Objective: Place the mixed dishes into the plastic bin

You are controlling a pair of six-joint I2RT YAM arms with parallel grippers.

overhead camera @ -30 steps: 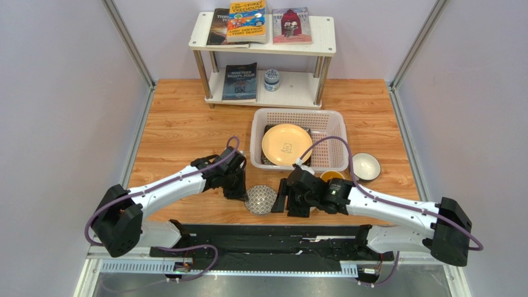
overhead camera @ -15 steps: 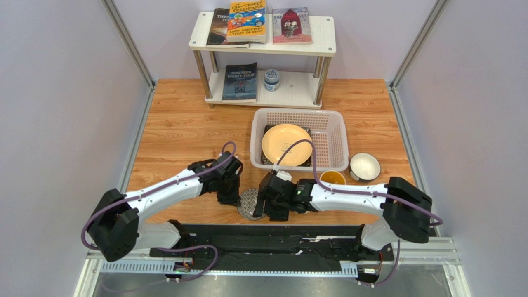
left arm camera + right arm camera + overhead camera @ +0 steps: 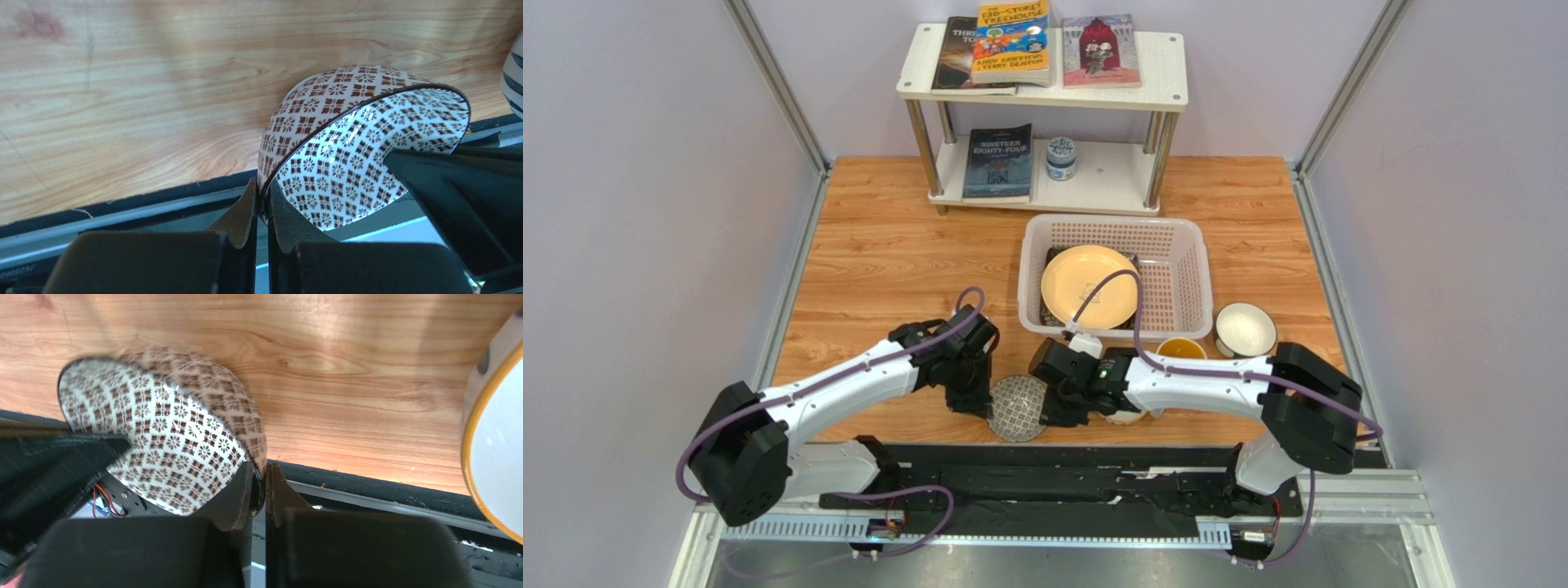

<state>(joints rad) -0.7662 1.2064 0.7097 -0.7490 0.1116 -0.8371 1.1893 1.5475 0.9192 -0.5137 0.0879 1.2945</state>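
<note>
The brown-patterned bowl (image 3: 1017, 409) stands tipped on its edge near the table's front, held between both arms. My left gripper (image 3: 263, 211) is shut on the bowl's (image 3: 344, 159) rim from the left. My right gripper (image 3: 261, 493) is shut on the opposite rim of the bowl (image 3: 166, 441). In the top view the left gripper (image 3: 986, 407) and right gripper (image 3: 1049, 408) flank it. The plastic bin (image 3: 1179, 282) holds the round yellow plate (image 3: 1090, 286) on a black plate (image 3: 1051, 314). A yellow-inside mug (image 3: 1182, 349) stands in front of the bin's right end and a white bowl (image 3: 1244, 328) right of the bin.
A white two-tier shelf (image 3: 1161, 86) with books stands at the back, with a small patterned jar (image 3: 1059, 157) on its lower tier. The black rail (image 3: 1063, 472) runs along the near edge, just below the bowl. Another dish's yellow rim (image 3: 494, 447) is close on the right gripper's right.
My right arm has swung left to the patterned bowl and shut on its rim. The bowl has tipped from lying flat onto its edge, and the left arm has shifted slightly nearer.
</note>
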